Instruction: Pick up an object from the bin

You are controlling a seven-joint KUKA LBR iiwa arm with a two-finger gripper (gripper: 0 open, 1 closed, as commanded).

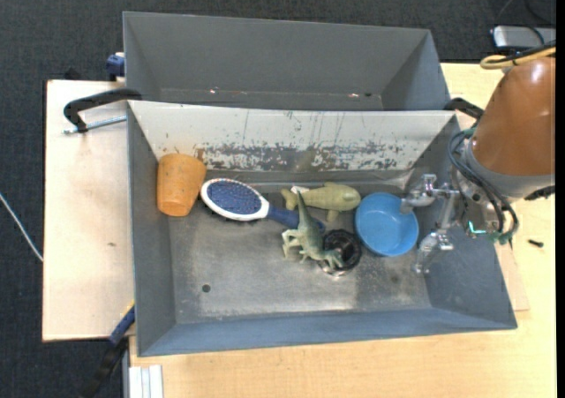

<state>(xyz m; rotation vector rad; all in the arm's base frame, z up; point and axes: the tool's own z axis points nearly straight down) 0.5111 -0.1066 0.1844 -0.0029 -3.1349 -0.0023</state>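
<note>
The gripper (430, 221) hangs just right of the blue bowl (385, 227). Its two metal fingers (424, 193) seem spread wide with nothing between them, though cables (481, 206) and the orange wrist cover (525, 123) hide their roots. Left of the bowl, a green dinosaur (305, 237) partly covers a dark round thing (344, 251) that is hard to identify; a hairbrush (235, 199) and an orange cup (179, 183) lie farther left.

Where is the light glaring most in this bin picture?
In the camera view, the bin's back wall catches the strongest light and looks nearly white; its side walls are darker grey; the orange cover above the tool shows a soft sheen.
</note>
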